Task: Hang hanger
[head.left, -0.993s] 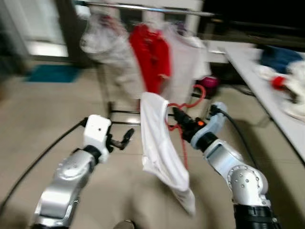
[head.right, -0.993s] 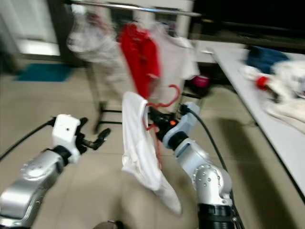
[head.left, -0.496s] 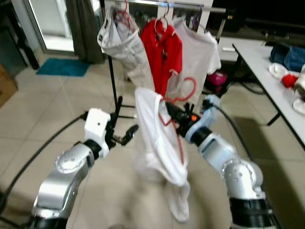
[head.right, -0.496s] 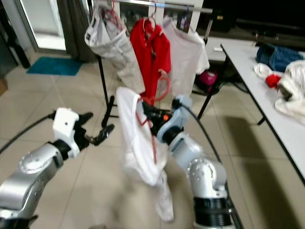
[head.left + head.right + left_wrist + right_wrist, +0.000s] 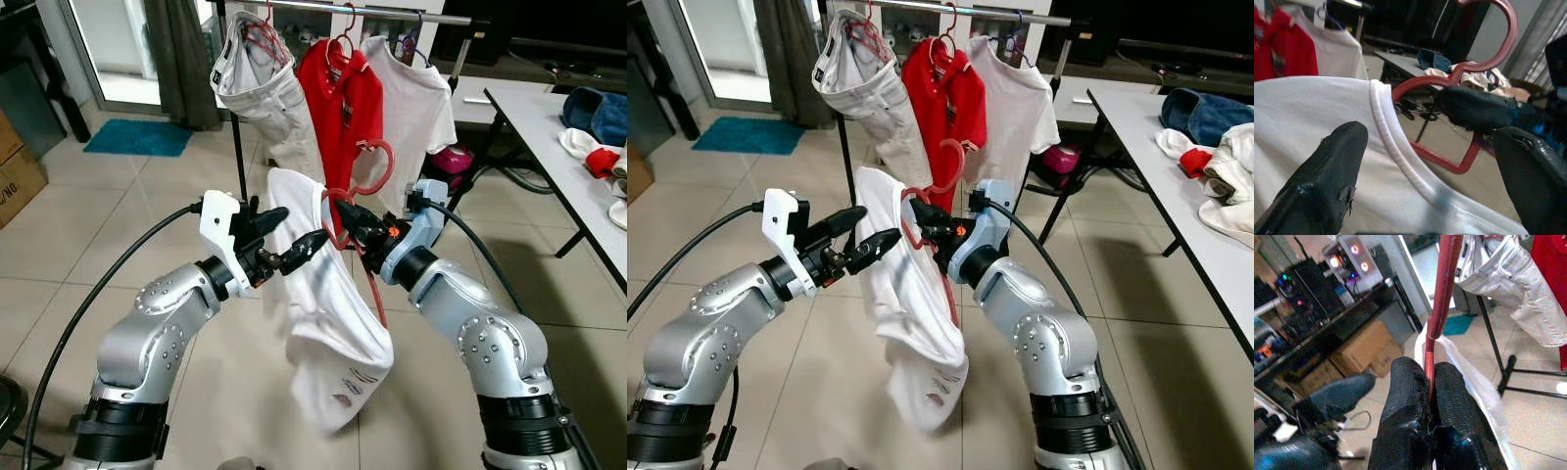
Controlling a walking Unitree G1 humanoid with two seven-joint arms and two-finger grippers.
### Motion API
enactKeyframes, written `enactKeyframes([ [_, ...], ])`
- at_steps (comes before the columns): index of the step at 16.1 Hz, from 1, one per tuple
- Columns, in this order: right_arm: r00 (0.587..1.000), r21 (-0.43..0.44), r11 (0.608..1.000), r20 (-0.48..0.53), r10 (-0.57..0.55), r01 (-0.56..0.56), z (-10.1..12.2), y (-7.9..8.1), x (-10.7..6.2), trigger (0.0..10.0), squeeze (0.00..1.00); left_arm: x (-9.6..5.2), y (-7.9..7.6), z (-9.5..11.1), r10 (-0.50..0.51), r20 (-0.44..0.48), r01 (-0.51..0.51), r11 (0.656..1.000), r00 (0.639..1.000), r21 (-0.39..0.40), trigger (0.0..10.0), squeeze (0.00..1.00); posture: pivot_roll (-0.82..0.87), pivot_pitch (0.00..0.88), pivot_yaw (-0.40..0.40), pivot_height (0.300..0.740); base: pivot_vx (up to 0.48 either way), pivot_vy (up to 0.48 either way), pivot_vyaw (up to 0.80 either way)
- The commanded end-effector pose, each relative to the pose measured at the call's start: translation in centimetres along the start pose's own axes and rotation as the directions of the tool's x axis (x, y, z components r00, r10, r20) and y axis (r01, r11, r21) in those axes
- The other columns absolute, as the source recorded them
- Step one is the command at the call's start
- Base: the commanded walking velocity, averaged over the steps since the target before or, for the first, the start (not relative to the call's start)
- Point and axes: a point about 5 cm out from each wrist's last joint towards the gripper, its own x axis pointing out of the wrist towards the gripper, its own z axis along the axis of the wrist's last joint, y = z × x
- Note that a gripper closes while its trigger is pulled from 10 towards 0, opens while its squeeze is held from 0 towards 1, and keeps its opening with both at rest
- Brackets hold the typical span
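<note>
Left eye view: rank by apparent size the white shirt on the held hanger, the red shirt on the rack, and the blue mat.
1. White shirt, though nearest the camera.
2. Red shirt.
3. Blue mat.

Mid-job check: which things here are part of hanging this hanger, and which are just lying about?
In the job:
red hanger
white T-shirt on it
right gripper, shut on the hanger
left gripper, open at the shirt
clothes rail

Lying about:
clothes on the table
blue mat
cardboard box

The cardboard box [image 5: 14, 166] at the left edge bears partial black lettering reading "NO".
</note>
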Motion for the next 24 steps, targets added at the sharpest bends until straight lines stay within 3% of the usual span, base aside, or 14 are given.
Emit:
enactKeyframes([
  [1,0.998,-0.06,0.997,0.023,0.053,-0.052,0.9,1.2,0.2,10.0,0.0,0.4,0.3,0.0,0.004,-0.031,-0.005,0.999,1.0,-0.049,10.0,0.0,-0.04,0.0,-0.036,0.74,0.0,0.0,0.0],
  [3,0.998,-0.086,0.994,0.016,0.067,-0.065,1.1,1.5,0.1,10.0,0.0,0.9,0.6,-0.9,0.015,-0.101,-0.021,0.998,0.995,-0.061,9.5,0.0,-0.04,0.0,-0.037,0.74,0.0,0.0,0.0],
  [4,0.997,-0.093,0.993,0.017,0.071,-0.069,1.2,1.5,0.1,10.0,0.0,1.0,0.9,-1.1,0.033,-0.117,-0.039,0.998,0.993,-0.046,0.0,0.0,-0.05,0.0,-0.037,0.74,0.0,0.0,0.0],
  [7,0.997,-0.107,0.992,0.02,0.076,-0.073,1.4,1.7,0.0,10.0,0.0,1.2,1.7,-1.6,0.106,-0.185,-0.109,0.994,0.977,-0.01,0.0,0.0,-0.06,0.0,-0.032,0.74,0.0,0.0,0.0],
  [9,0.997,-0.108,0.992,0.027,0.069,-0.066,1.5,1.6,-0.1,10.0,0.0,1.3,2.2,-1.4,0.171,-0.202,-0.143,0.979,0.964,0.147,0.0,0.0,-0.06,0.0,-0.03,0.74,0.0,0.0,0.0],
  [10,0.997,-0.108,0.992,0.028,0.069,-0.066,1.5,1.6,-0.1,10.0,0.0,1.5,2.2,-1.3,0.171,-0.185,-0.143,0.977,0.968,0.155,0.0,0.0,-0.06,0.0,-0.03,0.74,0.0,0.0,0.0],
  [14,0.996,-0.109,0.991,0.027,0.081,-0.078,1.6,1.9,-0.2,10.0,0.0,2.4,1.3,-1.2,0.071,-0.153,-0.057,0.994,0.986,0.095,0.0,0.0,-0.06,0.0,-0.032,0.74,0.0,0.0,0.0],
  [18,0.995,-0.113,0.99,0.023,0.092,-0.089,1.6,2.1,-0.1,10.0,0.0,2.8,1.2,-1.4,0.048,-0.146,-0.04,0.998,0.988,0.055,0.0,0.0,-0.06,0.0,-0.034,0.74,0.0,0.0,0.0],
  [21,0.994,-0.116,0.988,0.024,0.108,-0.105,1.7,2.5,0.0,10.0,0.0,3.2,2.0,-2.0,0.107,-0.193,-0.094,0.993,0.975,0.078,0.0,0.0,-0.06,0.0,-0.033,0.74,0.0,0.0,0.0],
  [24,0.994,-0.115,0.988,0.027,0.109,-0.105,1.8,2.5,0.0,10.0,0.0,3.3,2.8,-1.6,0.166,-0.169,-0.15,0.984,0.972,0.1,0.0,0.0,-0.06,0.0,-0.031,0.74,0.0,0.0,0.0],
])
